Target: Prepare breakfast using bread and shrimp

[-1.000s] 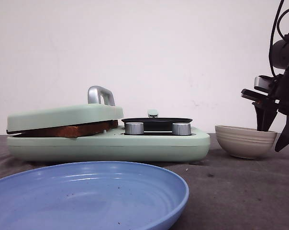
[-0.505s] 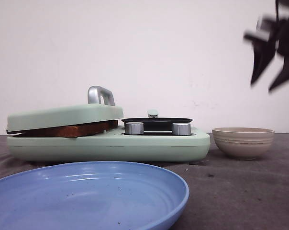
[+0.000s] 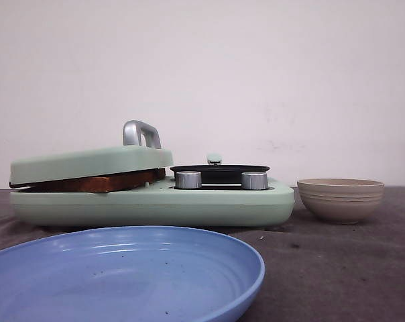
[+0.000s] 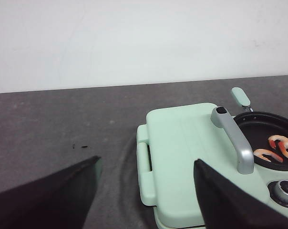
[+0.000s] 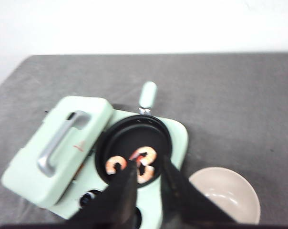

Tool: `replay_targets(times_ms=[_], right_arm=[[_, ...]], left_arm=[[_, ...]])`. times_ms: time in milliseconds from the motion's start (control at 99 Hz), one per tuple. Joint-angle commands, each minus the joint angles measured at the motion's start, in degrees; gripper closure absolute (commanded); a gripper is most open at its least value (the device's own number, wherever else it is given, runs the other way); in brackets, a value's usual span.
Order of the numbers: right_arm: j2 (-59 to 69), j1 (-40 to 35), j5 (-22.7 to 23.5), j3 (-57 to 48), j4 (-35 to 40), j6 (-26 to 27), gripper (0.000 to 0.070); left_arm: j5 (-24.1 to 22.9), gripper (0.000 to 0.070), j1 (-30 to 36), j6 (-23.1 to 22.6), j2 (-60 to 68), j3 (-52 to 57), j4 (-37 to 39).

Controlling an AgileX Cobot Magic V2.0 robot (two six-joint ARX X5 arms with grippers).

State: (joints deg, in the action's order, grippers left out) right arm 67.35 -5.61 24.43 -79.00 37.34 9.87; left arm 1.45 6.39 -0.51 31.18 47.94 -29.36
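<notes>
Gone from the front view, right claw (image 5: 149, 179) hangs above pan (image 5: 116, 143), slightly spread, empty; shrimp (image 5: 134, 164) inside. Left claw (image 4: 146, 183) spread wide, empty.

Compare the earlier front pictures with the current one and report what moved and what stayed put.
The right arm rose from beside the beige bowl, where its claw held the rim, and left the front view. Its wrist camera now looks down from above on the shrimp lying in the black pan. The right claw let go of the bowl. The green cooker with its lid shut on the bread, the bowl and the blue plate did not move.
</notes>
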Motion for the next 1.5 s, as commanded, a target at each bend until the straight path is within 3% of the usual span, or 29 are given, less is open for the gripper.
replay_targets(times_ms=[0, 101, 424, 667, 788, 1040, 1343, 1495], right_arm=[[-0.6, -1.4, 0.2, -1.0, -0.2, -0.3, 0.0686], [-2.1, -4.3, -1.0, -0.9, 0.5, -1.7, 0.0686], [-3.8, -16.7, -11.7, 2.4, -0.2, -5.0, 0.0690], [-13.3, -26.0, -18.7, 21.4, -16.0, -4.9, 0.0690], [-20.1, -28.8, -19.4, 32.5, -22.5, -4.6, 0.0690], [-30.9, -30.7, -21.9, 48.7, -27.1, 0.1, 0.0690], [-37.7, -30.9, -22.1, 54.9, -25.5, 1.8, 0.0690], [-37.9, -30.9, -26.3, 55.2, -25.3, 2.5, 0.0690]], left_arm=[[0.3, 0.0519, 0.0, 0.2, 0.3, 0.7, 0.6], [1.6, 0.0700, 0.0, 0.2, 0.3, 0.7, 0.6], [4.1, 0.0700, 0.0, 1.6, 0.2, 0.7, 0.6], [5.5, 0.0700, 0.0, 2.1, -1.4, 0.0, 1.1], [5.9, 0.0700, 0.0, 3.7, -5.2, -2.0, 2.3], [5.9, 0.0700, 0.0, 7.8, -15.3, -8.9, 1.0], [4.2, 0.0700, 0.0, 13.3, -25.6, -14.3, -4.0], [1.2, 0.0700, 0.0, 13.3, -26.5, -14.3, -4.6]])
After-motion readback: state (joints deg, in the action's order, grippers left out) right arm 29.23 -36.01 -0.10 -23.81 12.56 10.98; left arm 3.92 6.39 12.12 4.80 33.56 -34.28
